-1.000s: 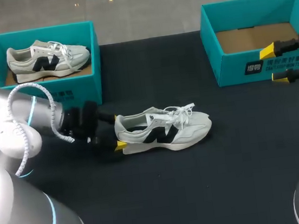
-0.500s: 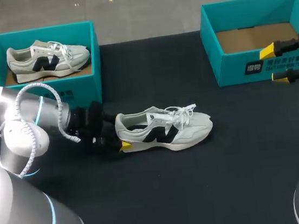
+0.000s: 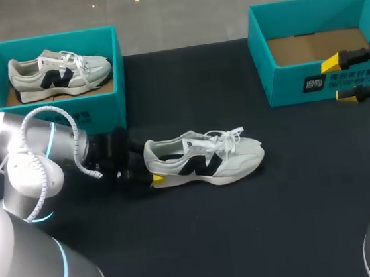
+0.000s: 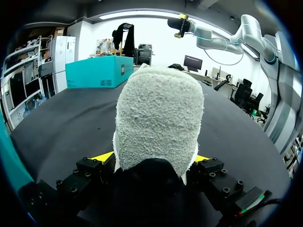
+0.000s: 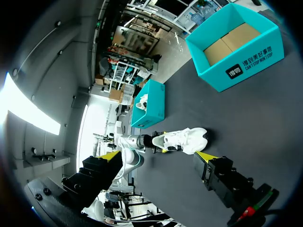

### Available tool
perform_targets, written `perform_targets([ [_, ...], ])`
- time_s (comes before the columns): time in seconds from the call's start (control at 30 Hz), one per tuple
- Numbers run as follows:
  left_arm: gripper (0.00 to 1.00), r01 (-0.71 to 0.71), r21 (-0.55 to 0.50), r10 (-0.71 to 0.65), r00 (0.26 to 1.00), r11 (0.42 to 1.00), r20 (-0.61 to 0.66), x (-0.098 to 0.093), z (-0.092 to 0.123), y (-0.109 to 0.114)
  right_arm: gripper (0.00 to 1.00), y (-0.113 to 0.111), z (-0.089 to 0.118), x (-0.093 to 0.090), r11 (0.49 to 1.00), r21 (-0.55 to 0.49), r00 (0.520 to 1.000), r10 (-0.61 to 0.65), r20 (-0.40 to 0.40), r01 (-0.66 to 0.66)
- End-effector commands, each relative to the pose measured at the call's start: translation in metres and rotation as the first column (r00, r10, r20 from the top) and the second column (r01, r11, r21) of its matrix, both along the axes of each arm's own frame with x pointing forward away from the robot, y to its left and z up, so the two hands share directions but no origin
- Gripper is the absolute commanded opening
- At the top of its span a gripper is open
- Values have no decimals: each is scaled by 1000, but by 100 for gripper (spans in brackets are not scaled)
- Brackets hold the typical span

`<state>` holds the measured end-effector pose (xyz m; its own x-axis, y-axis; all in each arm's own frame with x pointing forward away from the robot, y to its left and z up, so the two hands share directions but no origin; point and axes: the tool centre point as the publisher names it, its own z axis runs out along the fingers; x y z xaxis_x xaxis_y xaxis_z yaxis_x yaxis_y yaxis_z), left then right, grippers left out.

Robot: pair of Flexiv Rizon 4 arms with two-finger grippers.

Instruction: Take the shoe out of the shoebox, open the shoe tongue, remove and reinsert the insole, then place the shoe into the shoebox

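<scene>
Your shoe [image 3: 205, 162] is out on the table [image 3: 251, 238]; later steps remain. Left claw [image 3: 147, 171] seems clenched on its heel; right claw [image 3: 338, 80] released.

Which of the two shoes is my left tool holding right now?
The shoe lying on the black table, its heel clamped in the left tool; the other shoe sits inside the left teal box.

White shoe [image 3: 204, 160] upright, outside empty shoebox [image 3: 286, 84], seemingly laced.

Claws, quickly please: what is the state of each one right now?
Left claw: closed on the heel of the shoe.
Right claw: open, holding nothing.
</scene>
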<state>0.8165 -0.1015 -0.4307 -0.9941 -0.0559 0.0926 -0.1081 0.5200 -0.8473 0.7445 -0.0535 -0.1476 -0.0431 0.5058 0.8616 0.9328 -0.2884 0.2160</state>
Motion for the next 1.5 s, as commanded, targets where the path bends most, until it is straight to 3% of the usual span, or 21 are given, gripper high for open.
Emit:
perform_targets([
  [0.03,0,15,-4,-15,1000,1000,-7,-3,-1,-1,100,0,0,-1,1000,-4,1000,-2,-2,2],
  [0.73,0,15,-4,-15,1000,1000,-7,-3,-1,-1,100,0,0,-1,1000,-4,1000,-2,-2,2],
  [0.9,0,15,-4,-15,1000,1000,-7,-3,-1,-1,100,35,1,18,992,-129,1000,11,18,-9],
  [1.07,0,15,-4,-15,1000,1000,-7,-3,-1,-1,100,60,-6,31,982,-186,999,-16,34,22],
  [1.5,0,15,-4,-15,1000,1000,-7,-3,-1,-1,100,123,-32,40,864,-502,999,-43,25,50],
])
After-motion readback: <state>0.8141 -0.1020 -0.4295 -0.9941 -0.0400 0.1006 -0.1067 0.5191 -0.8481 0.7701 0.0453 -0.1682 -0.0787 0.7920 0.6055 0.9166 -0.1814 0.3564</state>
